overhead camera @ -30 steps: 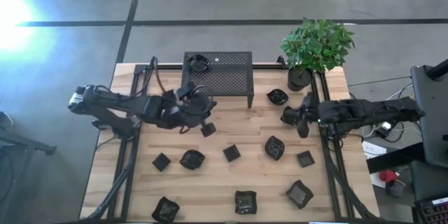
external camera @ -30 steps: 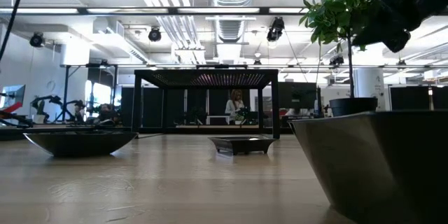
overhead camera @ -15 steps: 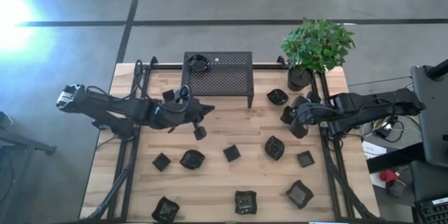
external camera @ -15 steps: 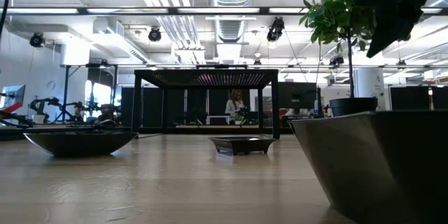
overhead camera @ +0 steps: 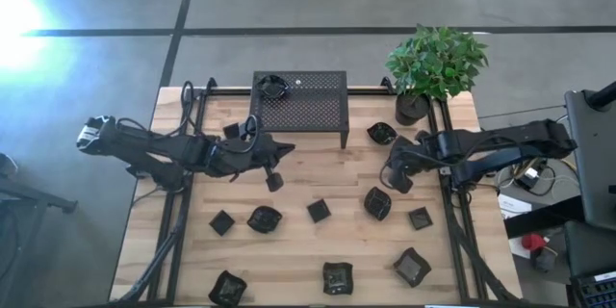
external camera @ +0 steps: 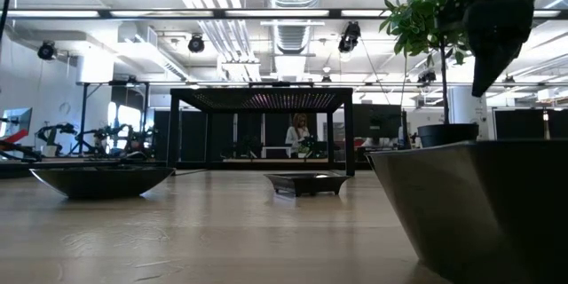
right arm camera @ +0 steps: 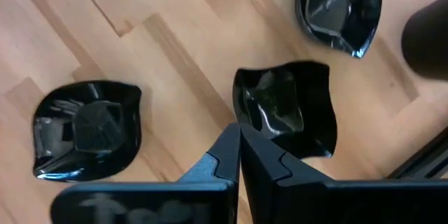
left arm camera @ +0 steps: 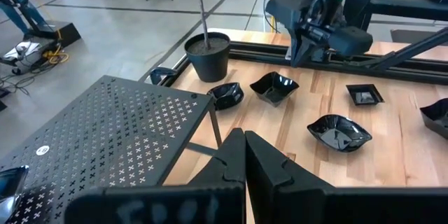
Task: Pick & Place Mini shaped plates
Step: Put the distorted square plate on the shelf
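Note:
Several mini shaped plates lie scattered on the wooden table [overhead camera: 327,168], among them a leaf-like one [overhead camera: 264,218] and a square one [overhead camera: 319,210]; one more [overhead camera: 272,85] rests on top of the black perforated rack [overhead camera: 306,98]. My right gripper [right arm camera: 239,140] is shut and points steeply down. It hangs over the rim of a wavy square plate [right arm camera: 287,108], clear above the table in the low view [external camera: 486,80]. My left gripper [left arm camera: 243,143] is shut, almost level, beside the rack's near edge, holding nothing.
A potted plant [overhead camera: 433,67] stands at the far right corner, with its pot [right arm camera: 430,38] close to my right gripper. Two more plates [right arm camera: 339,3] [right arm camera: 87,129] flank the one under it. A large dark dish [external camera: 470,204] fills the low view's right foreground.
My right gripper has tipped from nearly level to pointing steeply down and has come down a little, over the wavy square plate. My left gripper has turned a little, almost on the spot, then kept still. Both stay shut.

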You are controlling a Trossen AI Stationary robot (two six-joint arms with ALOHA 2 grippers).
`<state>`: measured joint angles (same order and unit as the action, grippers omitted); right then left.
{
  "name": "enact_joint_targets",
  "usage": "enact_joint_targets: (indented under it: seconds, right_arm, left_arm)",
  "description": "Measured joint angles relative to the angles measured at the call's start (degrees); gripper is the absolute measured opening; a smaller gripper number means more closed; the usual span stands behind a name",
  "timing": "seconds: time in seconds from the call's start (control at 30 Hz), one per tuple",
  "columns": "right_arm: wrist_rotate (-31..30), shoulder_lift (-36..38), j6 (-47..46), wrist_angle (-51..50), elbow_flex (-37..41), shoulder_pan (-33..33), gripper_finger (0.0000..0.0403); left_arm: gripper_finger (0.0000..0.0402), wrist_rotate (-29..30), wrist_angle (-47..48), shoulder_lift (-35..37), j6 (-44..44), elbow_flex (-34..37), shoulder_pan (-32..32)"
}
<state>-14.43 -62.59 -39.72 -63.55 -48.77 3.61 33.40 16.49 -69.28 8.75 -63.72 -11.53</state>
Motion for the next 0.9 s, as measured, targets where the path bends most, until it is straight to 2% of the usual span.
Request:
enact_joint_targets:
  seconds: [0.63,0.9]
  right_arm:
    - [1.32,-1.89,3.72,0.89,0.09,-2.20,0.0011]
    - [1.18,-3.92,4.14,1.32,0.17,-2.16,0.0064]
  left_arm:
    - [0.0000,-0.57,-0.26,-0.02,-0.02,-0.82,0.00]
    - [0.0000,-0.62,-0.21,-0.04,-0.02,-0.85,0.00]
